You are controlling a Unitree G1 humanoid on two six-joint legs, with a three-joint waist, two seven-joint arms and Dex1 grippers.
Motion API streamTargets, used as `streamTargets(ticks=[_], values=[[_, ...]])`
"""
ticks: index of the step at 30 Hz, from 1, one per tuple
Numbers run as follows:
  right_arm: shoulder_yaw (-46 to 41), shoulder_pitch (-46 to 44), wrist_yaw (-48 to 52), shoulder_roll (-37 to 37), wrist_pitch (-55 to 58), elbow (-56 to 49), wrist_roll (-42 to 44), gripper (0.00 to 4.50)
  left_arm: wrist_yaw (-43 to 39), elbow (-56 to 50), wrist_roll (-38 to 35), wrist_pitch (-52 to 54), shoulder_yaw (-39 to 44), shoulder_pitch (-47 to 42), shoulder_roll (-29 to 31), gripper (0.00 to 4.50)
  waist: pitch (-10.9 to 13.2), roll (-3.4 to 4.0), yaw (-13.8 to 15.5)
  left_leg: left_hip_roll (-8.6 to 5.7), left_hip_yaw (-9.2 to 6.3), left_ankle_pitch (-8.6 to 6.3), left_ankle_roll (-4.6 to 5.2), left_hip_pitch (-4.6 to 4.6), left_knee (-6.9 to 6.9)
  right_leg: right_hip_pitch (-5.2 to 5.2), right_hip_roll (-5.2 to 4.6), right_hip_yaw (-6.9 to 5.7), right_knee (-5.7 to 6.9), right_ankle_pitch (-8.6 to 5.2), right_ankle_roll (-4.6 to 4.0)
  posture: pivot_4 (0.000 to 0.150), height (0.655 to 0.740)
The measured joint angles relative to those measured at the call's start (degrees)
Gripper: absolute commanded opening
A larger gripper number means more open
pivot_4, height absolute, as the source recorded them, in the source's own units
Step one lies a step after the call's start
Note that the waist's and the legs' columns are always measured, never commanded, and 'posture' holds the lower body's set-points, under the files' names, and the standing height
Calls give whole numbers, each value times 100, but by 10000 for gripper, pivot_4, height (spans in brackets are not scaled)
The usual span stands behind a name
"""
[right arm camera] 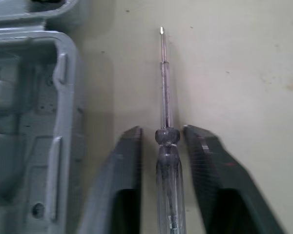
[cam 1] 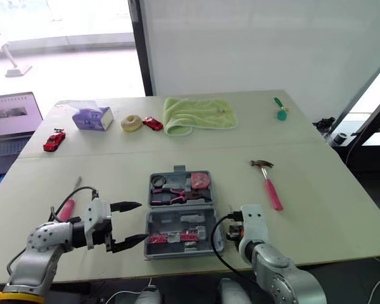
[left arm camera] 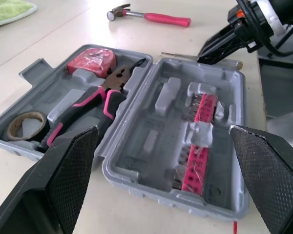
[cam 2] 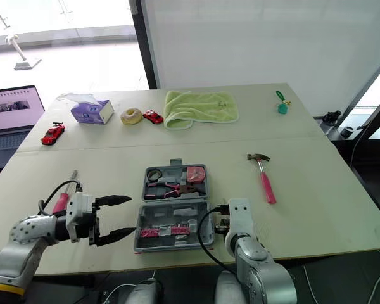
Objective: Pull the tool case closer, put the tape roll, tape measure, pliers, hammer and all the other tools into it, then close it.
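The surface is a pale table (cam 1: 316, 209) in front of a white wall. The open tool case (cam 1: 177, 226) lies at lower centre of the head view. A clear-handled screwdriver (right arm camera: 166, 135) lies on the table just beside the case's lower right edge. Its long axis runs parallel to that edge, with the tip pointing away from me. My right gripper (right arm camera: 162, 129) is the nearer one. It is set narrow, one finger on each side of the handle collar, and is not visibly clamped. The next move, as I judge it, is to open wider. My left gripper (cam 1: 142, 221) is spread wide and holds nothing, at lower left beside the case.
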Motion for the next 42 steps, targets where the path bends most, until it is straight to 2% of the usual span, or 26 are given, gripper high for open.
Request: streamTargets(ticks=[3,8,12,14,16,19,23,28,33,42], values=[[-245,-71,92,-30,149,-143,60,44165,-62,74,-2,-92,9,28,17,45000,1,2,29,-1,0,0,0,-4,3,-1,-1,0,-1,0,0,1500,7400],[-683,-890,533,-845,763,-871,199,44726,-56,46,-8,-98,15,30,28,45000,4,7,-3,0,-2,0,0,-3,-2,-5,1,-2,0,0,1,1500,7400],[-522,-1983,2184,-3904,903,-937,721,44726,-1,-88,-18,-64,14,-4,42,45000,33,36,18,-5,4,-1,1,-6,5,4,-9,-2,-15,0,1,1500,7400],[-192,-2252,3061,-5119,225,-810,727,44726,-11,-217,-42,19,5,-10,41,45000,35,34,32,-3,-1,-2,4,-6,-3,2,-8,-11,-12,-3,10,1500,7400],[422,-2407,4185,-6295,-1099,-572,564,44726,-75,-423,-102,147,-4,-73,96,45000,39,31,24,-3,0,-4,6,-6,-2,4,-8,-12,-13,0,33,1500,7400],[1147,-2784,5626,-7052,-3181,-48,90,44726,-294,-601,-311,323,20,-140,296,45000,50,28,-29,-4,17,-4,5,-6,3,5,-12,-2,-23,6,44,1500,7400],[2025,-3836,7253,-7020,-5925,954,-828,44726,-687,-865,-559,406,93,-140,591,45000,65,17,-107,-3,21,-3,4,-4,2,5,-12,0,-25,8,41,1500,7400],[3025,-4729,8021,-6012,-8142,2553,-2071,44726,-679,-1112,-861,582,338,-86,702,45000,88,-3,-147,-3,20,-2,3,-6,3,1,-12,2,-19,9,41,1500,7400],[3600,-5308,8097,-5088,-9341,3858,-2965,44726,-557,-1248,-868,659,391,-68,728,45000,93,1,-128,-3,19,-2,2,-7,2,-6,-11,1,-6,9,40,1500,7400],[3846,-5365,8155,-4832,-10381,4559,-3595,44726,-132,-1342,-789,683,392,-111,578,45000,93,0,-18,-3,18,-1,0,-3,7,-4,-9,2,2,10,37,1500,7400]])
